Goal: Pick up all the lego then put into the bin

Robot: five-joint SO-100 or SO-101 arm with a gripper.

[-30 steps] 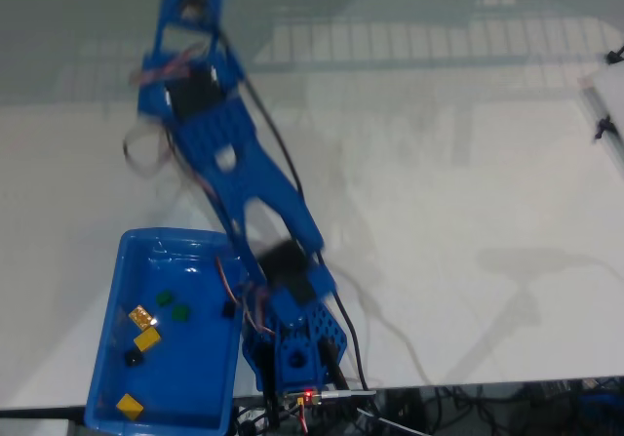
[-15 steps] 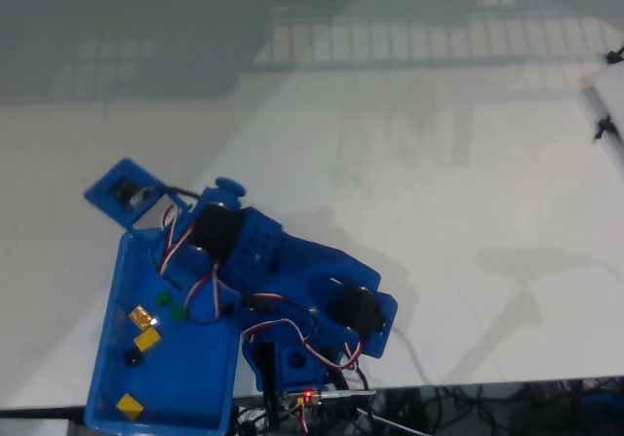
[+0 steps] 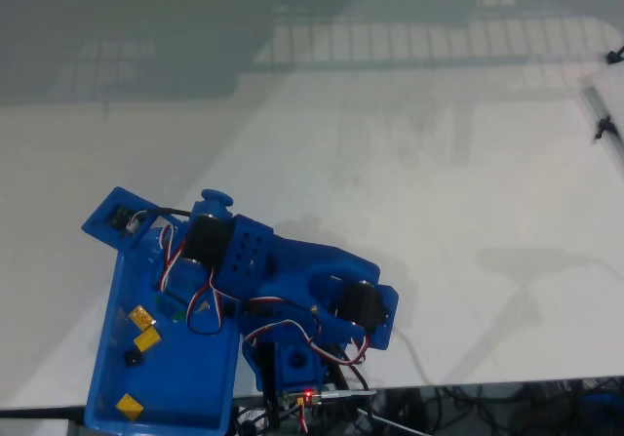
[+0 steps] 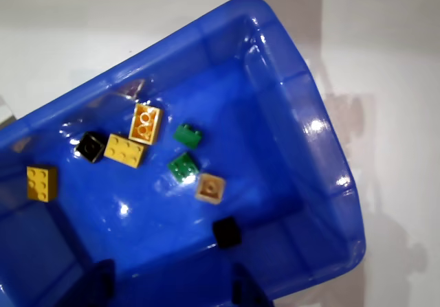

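- Lego bricks all lie loose on the floor of the shallow glossy blue plastic bin [image 4: 295, 108]; your claw [image 4: 172, 290] shows in the wrist view as two dark fingertip shapes at the bottom edge, spread apart with nothing between them.
- Nearest those tips you see a small black brick [image 4: 227, 233], then a tan square brick [image 4: 210, 187] touching or just beside a green brick [image 4: 183, 167].
- A second green brick [image 4: 188, 136] sits just beyond, near an orange-yellow studded brick [image 4: 146, 123].
- A yellow rectangular brick [image 4: 124, 150] touches another black brick [image 4: 90, 146]; a yellow square brick [image 4: 42, 183] lies apart, further left.
- In the fixed view your blue arm [image 3: 292, 270] is folded over the bin, on the white table [image 3: 439, 182].
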